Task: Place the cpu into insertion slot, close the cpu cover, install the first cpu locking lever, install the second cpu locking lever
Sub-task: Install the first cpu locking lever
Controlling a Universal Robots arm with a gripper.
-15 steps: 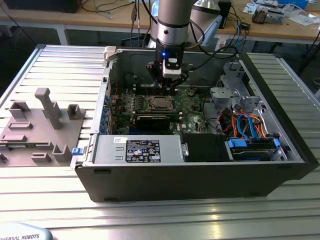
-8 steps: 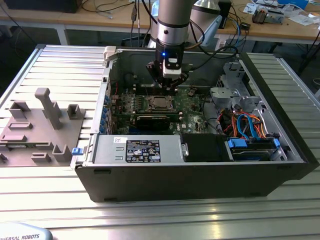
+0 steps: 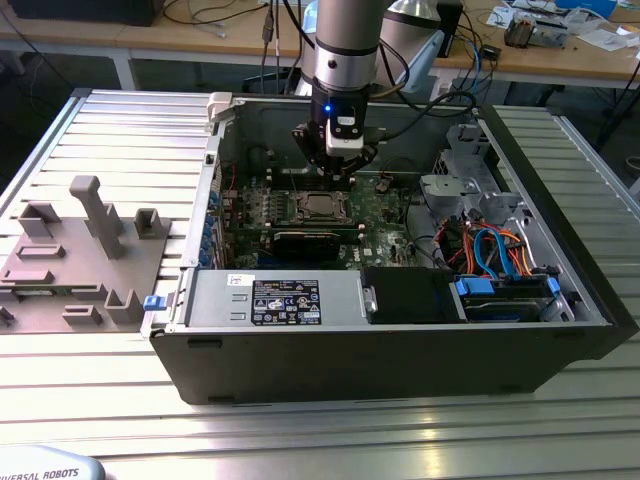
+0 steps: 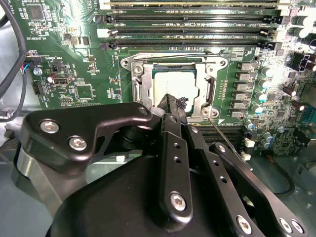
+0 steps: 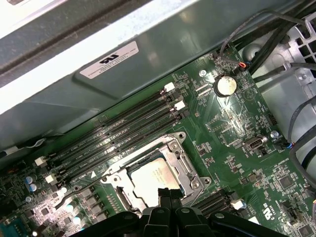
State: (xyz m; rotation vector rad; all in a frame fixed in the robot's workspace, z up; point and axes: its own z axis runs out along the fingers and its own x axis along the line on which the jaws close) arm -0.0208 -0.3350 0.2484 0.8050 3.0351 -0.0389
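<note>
Hovering with fingers pressed together, the gripper (image 4: 173,101) hangs over the cpu (image 4: 174,85) — seated under the cpu cover (image 4: 210,91).

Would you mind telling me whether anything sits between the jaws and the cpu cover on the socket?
Nothing visible does. In both wrist views the gripper hangs just above the cpu cover, which lies flat around the cpu already seated in the insertion slot. The memory slots lie off to either side.
</note>
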